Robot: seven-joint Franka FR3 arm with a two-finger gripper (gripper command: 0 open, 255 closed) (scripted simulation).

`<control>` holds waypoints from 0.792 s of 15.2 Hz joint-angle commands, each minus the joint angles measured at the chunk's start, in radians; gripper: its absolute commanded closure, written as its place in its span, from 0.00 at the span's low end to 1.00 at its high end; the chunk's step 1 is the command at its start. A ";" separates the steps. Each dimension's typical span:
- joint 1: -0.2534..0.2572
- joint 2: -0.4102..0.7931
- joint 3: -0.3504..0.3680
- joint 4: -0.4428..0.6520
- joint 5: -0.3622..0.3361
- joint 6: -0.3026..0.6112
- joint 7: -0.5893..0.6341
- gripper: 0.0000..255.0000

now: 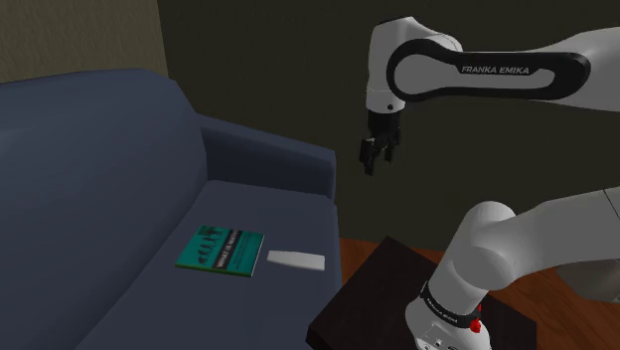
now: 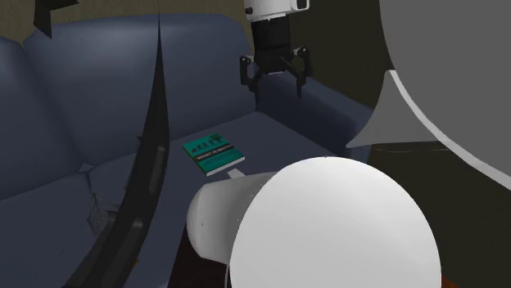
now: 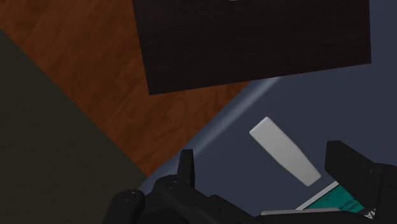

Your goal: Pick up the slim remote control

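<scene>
Hand (image 2: 273,79): hovering released, fingers apart, grasping nothing.
Remote (image 1: 296,261): lying flat on sofa seat (image 1: 149,288), well below hand.
Long axis: running diagonal to finger line, probably needing a wrist turn.

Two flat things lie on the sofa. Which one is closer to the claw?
The plain white slim remote: it lies on the claw's side of the teal book, which is farther off.

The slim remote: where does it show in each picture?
Shoulder view: remote on the sofa seat, just right of the green book.
Second exterior view: a pale sliver below the book, partly behind the arm.
Wrist view: on the seat beside the book.
Shared landmark: the green book.
</scene>
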 commanded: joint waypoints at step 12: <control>0.059 0.213 -0.067 -0.203 -0.023 0.467 -0.172 0.00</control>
